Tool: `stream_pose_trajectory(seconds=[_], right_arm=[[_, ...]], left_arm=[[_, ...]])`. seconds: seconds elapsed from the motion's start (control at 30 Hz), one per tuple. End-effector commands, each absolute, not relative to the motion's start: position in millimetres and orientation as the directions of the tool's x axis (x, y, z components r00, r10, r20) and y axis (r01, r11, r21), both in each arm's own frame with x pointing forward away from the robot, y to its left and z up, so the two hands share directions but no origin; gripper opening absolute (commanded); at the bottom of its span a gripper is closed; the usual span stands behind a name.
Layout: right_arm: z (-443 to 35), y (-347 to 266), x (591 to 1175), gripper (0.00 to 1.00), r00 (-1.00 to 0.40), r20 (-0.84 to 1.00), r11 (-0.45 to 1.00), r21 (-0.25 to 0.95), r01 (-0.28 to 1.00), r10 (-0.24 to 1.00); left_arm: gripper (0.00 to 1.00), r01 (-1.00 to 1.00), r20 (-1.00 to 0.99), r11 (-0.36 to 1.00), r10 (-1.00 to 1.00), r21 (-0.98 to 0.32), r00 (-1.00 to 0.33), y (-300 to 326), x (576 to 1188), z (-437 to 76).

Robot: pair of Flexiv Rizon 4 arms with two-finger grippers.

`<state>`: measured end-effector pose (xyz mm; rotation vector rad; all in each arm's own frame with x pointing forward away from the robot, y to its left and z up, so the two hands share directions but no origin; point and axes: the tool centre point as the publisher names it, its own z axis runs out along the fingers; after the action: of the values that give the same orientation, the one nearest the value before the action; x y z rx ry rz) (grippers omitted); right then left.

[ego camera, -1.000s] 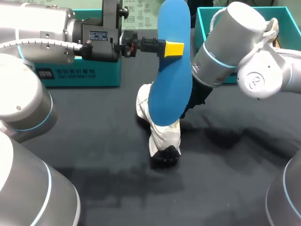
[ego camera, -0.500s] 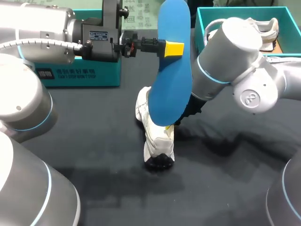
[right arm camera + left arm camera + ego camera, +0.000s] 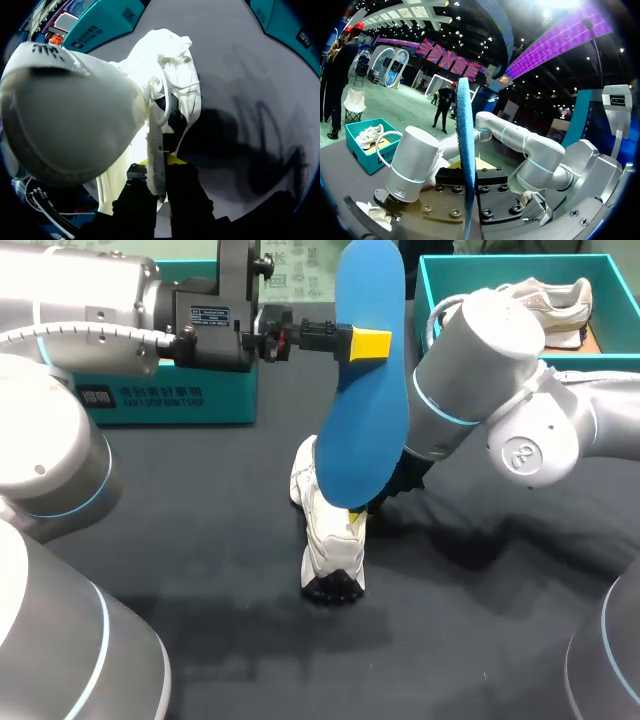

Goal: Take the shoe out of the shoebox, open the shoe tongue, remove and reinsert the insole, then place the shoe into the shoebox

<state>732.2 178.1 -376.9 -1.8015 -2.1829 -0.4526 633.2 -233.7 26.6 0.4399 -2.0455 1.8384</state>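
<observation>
Right now my left gripper point(image 3: 368, 343), coming in from the upper left of the head view, is clamped on the blue insole point(image 3: 362, 410) and holds it upright above the middle of the dark table point(image 3: 200, 590). In the left wrist view the insole stands edge-on between the fingers. Below it, at centre frame, the white sneaker point(image 3: 328, 540) stands tilted on the table, its black-soled end toward the lower centre. My right gripper point(image 3: 159, 162) is pinched on a white strip of the sneaker's upper, one finger on each side. The teal shoebox point(image 3: 424, 280) sits upper right with a second sneaker point(image 3: 545, 300) inside; another teal box point(image 3: 170, 400) lies upper left.
</observation>
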Motion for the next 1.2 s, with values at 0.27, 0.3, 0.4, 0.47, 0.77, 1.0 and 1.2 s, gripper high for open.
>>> stream_pose_trajectory(seconds=[0.27, 0.3, 0.4, 0.47, 0.77, 1.0, 1.2], right_arm=[[-392.9, 185.6, 729.2, 0.00, -0.168, 0.415, 0.156, 0.064, 0.986, 0.894], [-393.4, 185.6, 728.7, 0.23, -0.167, 0.418, 0.155, 0.063, 0.986, 0.893], [-391.9, 184.7, 726.8, 1.00, -0.162, 0.429, 0.147, 0.068, 0.987, 0.889], [-384.8, 182.7, 725.4, 1.00, -0.162, 0.438, 0.144, 0.075, 0.987, 0.884], [-335.9, 155.8, 723.6, 1.00, -0.126, 0.575, 0.098, 0.079, 0.992, 0.809], [-317.9, 135.1, 726.5, 1.00, -0.104, 0.648, 0.091, 0.053, 0.994, 0.755], [-317.9, 135.1, 726.5, 1.00, -0.104, 0.648, 0.091, 0.053, 0.994, 0.755]], left_arm=[[0.00, -0.455, 0.458, 0.107, 0.006, -0.884, -0.889, -234.5, 633.3, 26.2], [0.00, -0.455, 0.458, 0.107, 0.006, -0.884, -0.889, -234.5, 633.3, 26.2], [0.00, -0.455, 0.458, 0.107, 0.006, -0.884, -0.889, -234.5, 633.3, 26.2], [0.00, -0.455, 0.458, 0.107, 0.006, -0.884, -0.889, -234.5, 633.3, 26.2], [0.00, -0.455, 0.458, 0.107, 0.006, -0.884, -0.889, -234.5, 633.3, 26.2], [0.00, -0.455, 0.458, 0.107, 0.006, -0.884, -0.889, -234.5, 633.3, 26.2], [0.00, -0.455, 0.458, 0.107, 0.006, -0.884, -0.889, -234.5, 633.3, 26.2]])
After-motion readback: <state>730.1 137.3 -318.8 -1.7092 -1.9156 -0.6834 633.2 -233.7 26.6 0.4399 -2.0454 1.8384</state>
